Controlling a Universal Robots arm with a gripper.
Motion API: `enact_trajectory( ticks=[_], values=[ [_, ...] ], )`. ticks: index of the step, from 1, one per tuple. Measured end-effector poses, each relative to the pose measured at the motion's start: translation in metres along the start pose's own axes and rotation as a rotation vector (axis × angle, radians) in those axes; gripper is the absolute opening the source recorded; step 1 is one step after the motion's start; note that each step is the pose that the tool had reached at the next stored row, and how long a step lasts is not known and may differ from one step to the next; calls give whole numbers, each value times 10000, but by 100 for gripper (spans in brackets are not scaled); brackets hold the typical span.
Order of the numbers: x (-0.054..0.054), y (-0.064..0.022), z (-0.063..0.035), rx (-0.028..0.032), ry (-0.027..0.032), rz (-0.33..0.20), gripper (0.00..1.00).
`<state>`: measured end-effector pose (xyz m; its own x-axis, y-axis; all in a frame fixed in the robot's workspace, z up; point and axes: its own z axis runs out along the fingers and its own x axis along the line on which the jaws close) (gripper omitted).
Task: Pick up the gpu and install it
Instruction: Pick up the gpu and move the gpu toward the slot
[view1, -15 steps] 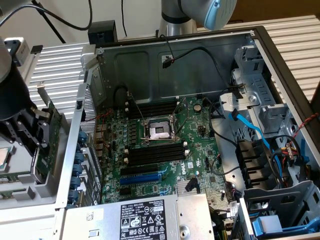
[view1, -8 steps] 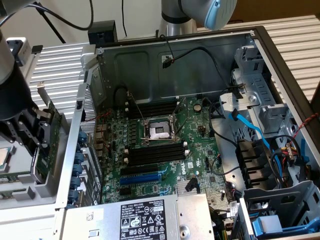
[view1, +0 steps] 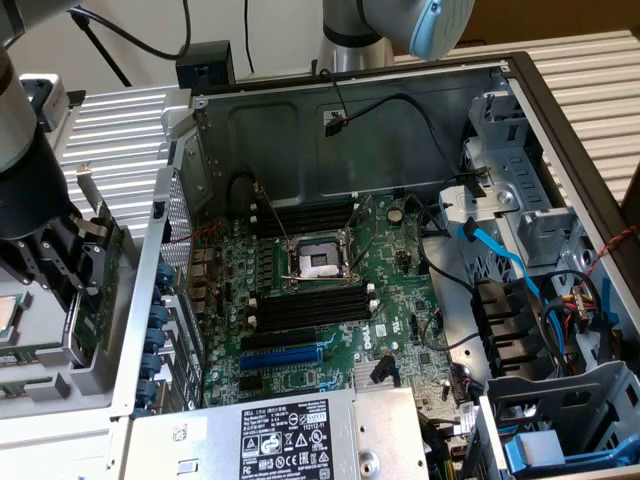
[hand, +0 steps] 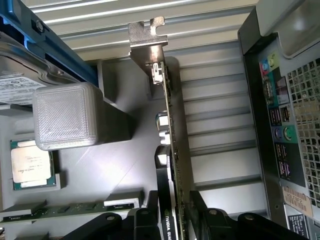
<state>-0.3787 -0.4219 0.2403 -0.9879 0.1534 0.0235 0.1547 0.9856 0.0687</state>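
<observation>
Wrist view: the gripper (hand: 175, 220) is spread, with one black finger (hand: 144, 222) on each side of the gpu (hand: 179, 150). I cannot tell whether either finger touches the card. The gpu stands on edge in a grey tray (hand: 125, 165), its black cooler facing one finger and its silver bracket (hand: 147, 35) at the end away from the gripper. In the same tray, beside the card, are a tall grey block (hand: 65, 115), a processor chip (hand: 31, 163) lying flat and a thin green memory stick (hand: 70, 209). On the card's other side lies a ribbed metal surface (hand: 220, 100), then the rear ports of the computer case (hand: 280, 125).

In the exterior view the gripper (view1: 80, 270) sits over the gpu (view1: 108, 262) at that view's left, outside the open computer case (view1: 350, 110). The green motherboard (view1: 340, 290) lies inside the case, with its bare processor socket (view1: 315, 262) near the middle and a power supply (view1: 290, 435) in front.
</observation>
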Motion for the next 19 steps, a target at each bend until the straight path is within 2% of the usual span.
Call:
enact_trajectory(
  ticks=[13, 14, 15, 19],
  values=[
    [-1, 0, 0, 0, 0, 0, 38],
    [-1, 0, 0, 0, 0, 0, 36],
    [-1, 0, -1, 1, 1, 0, 30],
    [-1, 0, -1, 1, 1, 0, 28]
  ],
)
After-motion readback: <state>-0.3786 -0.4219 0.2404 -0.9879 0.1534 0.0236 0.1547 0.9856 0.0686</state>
